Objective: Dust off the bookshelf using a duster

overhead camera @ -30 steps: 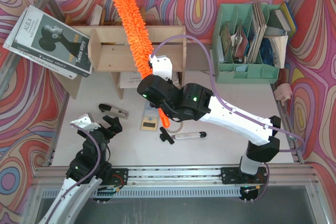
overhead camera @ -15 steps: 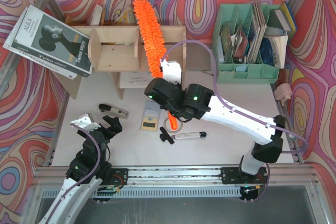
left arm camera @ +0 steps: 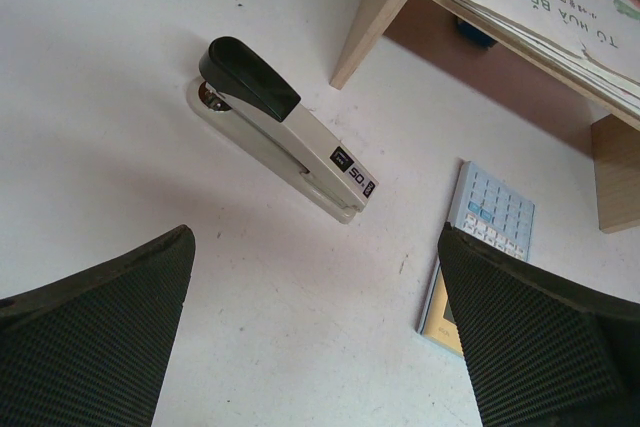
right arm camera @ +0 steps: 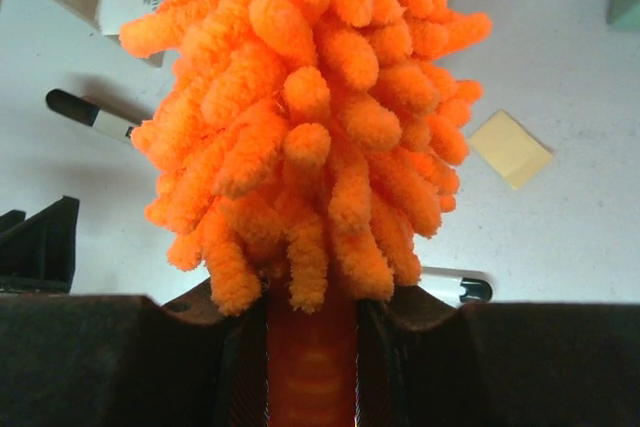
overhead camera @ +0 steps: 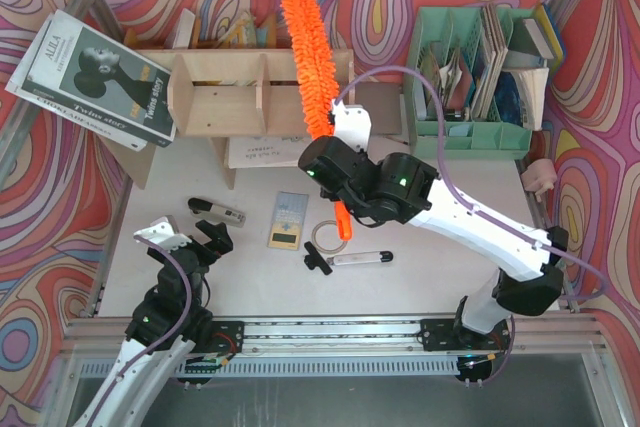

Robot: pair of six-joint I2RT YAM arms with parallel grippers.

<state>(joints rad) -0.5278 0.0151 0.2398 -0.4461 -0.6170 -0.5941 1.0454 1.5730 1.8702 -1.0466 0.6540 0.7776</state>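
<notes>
**Holding the duster over the bookshelf**

My right fingers are clenched on the duster at the base of its fluffy head, the orange handle pinched between them. The head slants away from me across the bookshelf's top board near the right divider, its tip past the back edge. I cannot tell if it touches the wood. My left fingers are spread wide and hold nothing, low over the desk near a stapler.
</notes>
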